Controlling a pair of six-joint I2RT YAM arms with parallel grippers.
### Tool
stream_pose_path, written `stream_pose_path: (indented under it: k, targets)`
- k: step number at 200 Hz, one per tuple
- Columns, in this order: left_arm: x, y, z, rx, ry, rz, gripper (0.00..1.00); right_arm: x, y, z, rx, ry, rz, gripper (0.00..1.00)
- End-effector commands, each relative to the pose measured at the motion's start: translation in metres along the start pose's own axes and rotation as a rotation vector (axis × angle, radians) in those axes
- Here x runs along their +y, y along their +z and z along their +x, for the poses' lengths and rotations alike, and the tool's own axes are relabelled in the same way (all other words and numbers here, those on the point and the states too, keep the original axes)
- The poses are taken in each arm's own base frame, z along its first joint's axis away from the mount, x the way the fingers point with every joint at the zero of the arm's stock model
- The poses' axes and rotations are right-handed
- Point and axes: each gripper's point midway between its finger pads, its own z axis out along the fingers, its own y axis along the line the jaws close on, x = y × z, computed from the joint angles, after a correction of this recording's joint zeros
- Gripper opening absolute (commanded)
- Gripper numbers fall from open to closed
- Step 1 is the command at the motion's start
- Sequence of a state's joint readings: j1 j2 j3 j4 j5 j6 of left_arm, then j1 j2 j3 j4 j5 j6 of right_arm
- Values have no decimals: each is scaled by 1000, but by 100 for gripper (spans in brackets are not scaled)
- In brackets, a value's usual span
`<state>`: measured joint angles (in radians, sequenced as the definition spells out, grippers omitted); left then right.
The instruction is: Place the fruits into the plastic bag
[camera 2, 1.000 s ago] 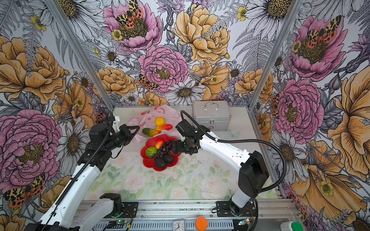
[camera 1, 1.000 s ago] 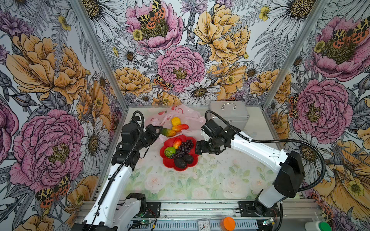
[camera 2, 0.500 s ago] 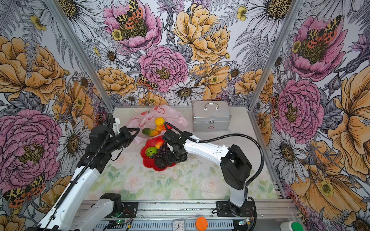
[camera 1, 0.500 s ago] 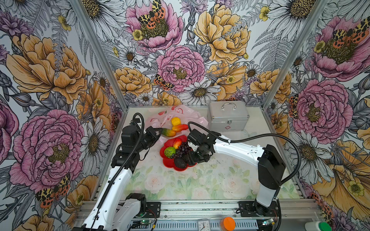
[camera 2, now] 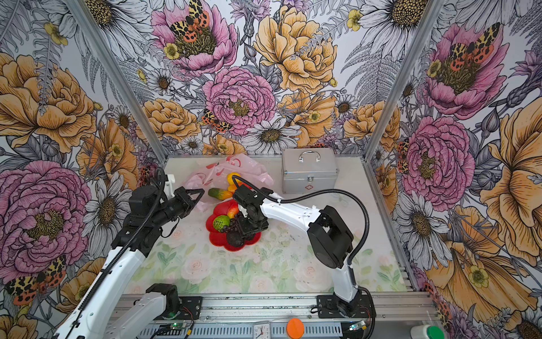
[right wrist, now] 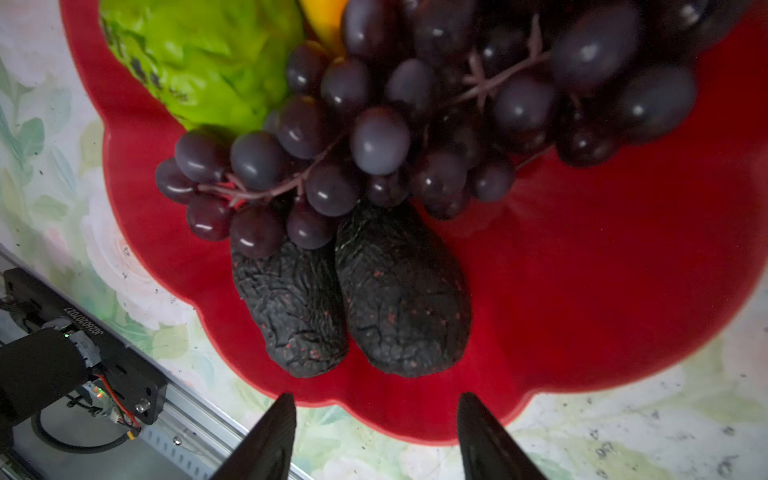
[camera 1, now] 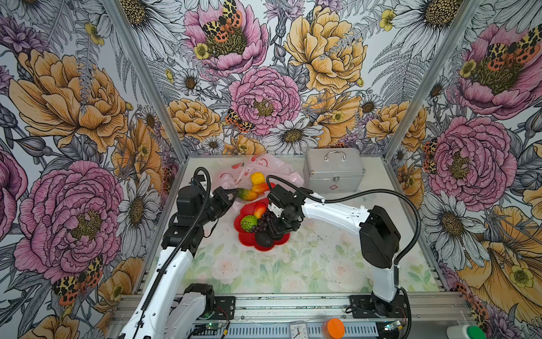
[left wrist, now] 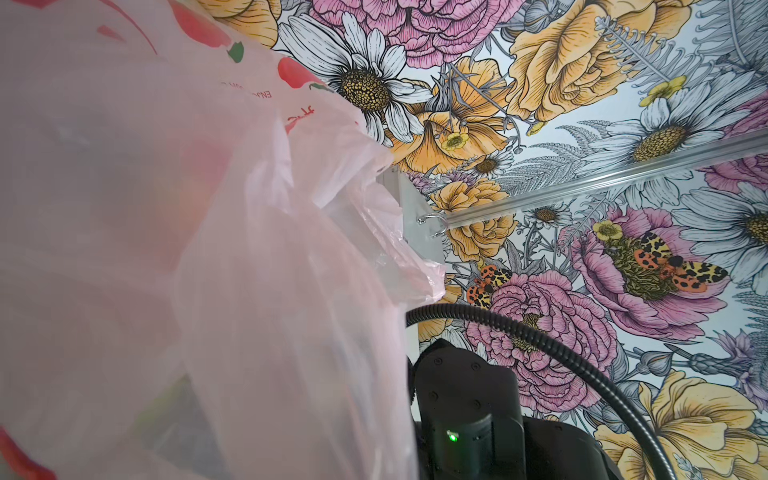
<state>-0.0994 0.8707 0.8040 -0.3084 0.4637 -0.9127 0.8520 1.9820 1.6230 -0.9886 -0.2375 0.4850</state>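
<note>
Black-fingered, your right gripper (right wrist: 375, 397) hangs spread and empty over the rim of the red flower-shaped plate (right wrist: 582, 291). Straight ahead lie two wrinkled blackish avocado-like fruits (right wrist: 401, 291), touching side by side, long axes pointing away from the claw. The dark purple grape bunch (right wrist: 374, 137) rests on their far ends. Beyond the plate, your left gripper (camera 1: 231, 193) pinches the lip of the crinkly pale-pink plastic bag (camera 1: 272, 167).

Front half of surface (camera 1: 293, 273) bare, open for passing. Silver metal case (camera 1: 334, 173) blocks back right; plastic bag (camera 1: 278, 167) fills back centre. Red plate (camera 1: 278, 242) crowded: grape bunch (right wrist: 374, 124) overlaps one end of both avocados (right wrist: 399, 291), outer sides free.
</note>
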Motion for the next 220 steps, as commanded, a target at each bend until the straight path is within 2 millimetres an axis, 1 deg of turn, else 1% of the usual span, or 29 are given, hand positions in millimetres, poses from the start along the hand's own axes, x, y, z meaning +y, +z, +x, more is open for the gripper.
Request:
stream_pose_path:
  k: [1, 28, 81, 161, 220]
  targets:
    - [5, -2, -3, -18, 18, -14, 0, -6, 2, -8, 5, -25, 10, 66]
    - [6, -2, -6, -25, 16, -19, 0, -11, 7, -9, 26, -21, 10, 68]
    - [9, -1, -8, -33, 3, -23, 0, -14, 21, -9, 55, -36, 11, 70]
    - [11, 0, -11, -39, -14, -22, 0, -8, 37, -20, 71, -56, -9, 70]
    - [13, 1, -12, -42, -26, -24, 0, -11, 50, -19, 95, -54, -4, 70]
